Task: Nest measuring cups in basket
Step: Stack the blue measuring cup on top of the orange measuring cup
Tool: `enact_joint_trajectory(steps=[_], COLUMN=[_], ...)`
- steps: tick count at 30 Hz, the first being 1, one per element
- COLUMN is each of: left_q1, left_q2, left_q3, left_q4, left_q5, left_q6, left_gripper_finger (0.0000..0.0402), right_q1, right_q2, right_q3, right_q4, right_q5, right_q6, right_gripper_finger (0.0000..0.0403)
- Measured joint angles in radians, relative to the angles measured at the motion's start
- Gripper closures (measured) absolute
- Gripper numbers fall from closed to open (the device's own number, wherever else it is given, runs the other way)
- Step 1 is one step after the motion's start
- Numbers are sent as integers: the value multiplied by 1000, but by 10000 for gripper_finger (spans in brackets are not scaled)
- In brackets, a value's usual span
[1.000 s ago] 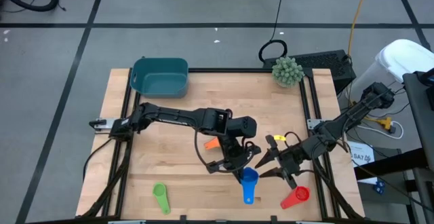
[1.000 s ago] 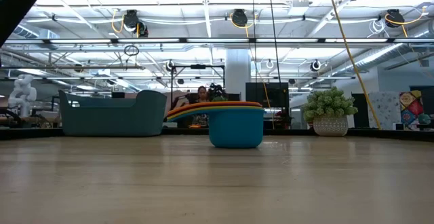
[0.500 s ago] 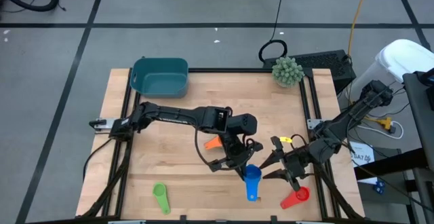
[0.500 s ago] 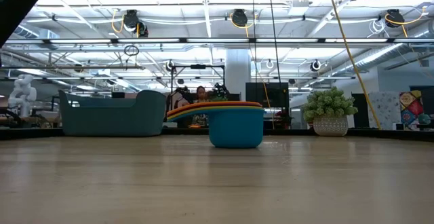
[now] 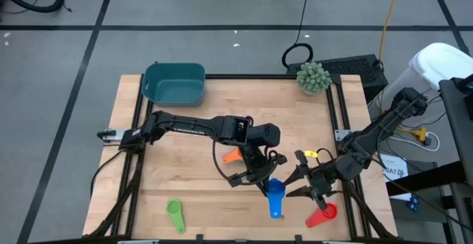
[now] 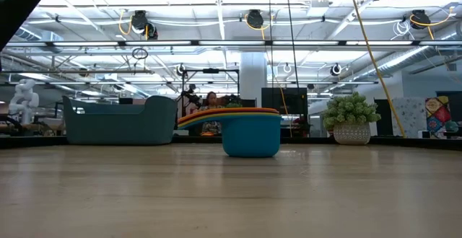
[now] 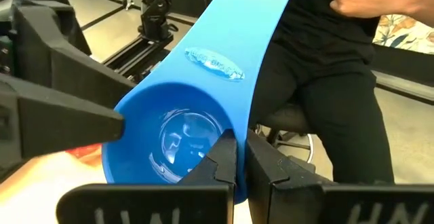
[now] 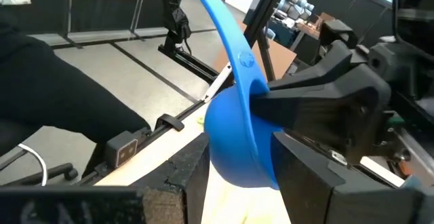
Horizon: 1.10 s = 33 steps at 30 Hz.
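The two arms crowd the lower centre of the high view around the blue cup (image 5: 275,193). Bare wood lies between there and the basket (image 5: 175,83) at upper left.

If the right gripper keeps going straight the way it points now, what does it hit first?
Most likely the blue cup, held by the left gripper. It sits right ahead of the open right gripper, about between its fingers; the exact gap is hard to judge.
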Motion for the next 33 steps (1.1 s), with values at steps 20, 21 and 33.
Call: enact_joint_trajectory(steps=[20,21,33], left_q1=[3,5,10], left_q2=[-1,-1,0], left_q3=[0,0,0], left_q4=[50,52,48], left_q5=[-18,-6,35], left_q6=[-25,-25,-38], left_gripper_finger=[393,393,391], right_q1=[20,20,20], right_q2=[40,40,40], right_q3=[1,1,1], right_q4=[39,41,43], right_q5=[35,30,-12], right_q6=[61,63,86], right_gripper_finger=[255,255,340])
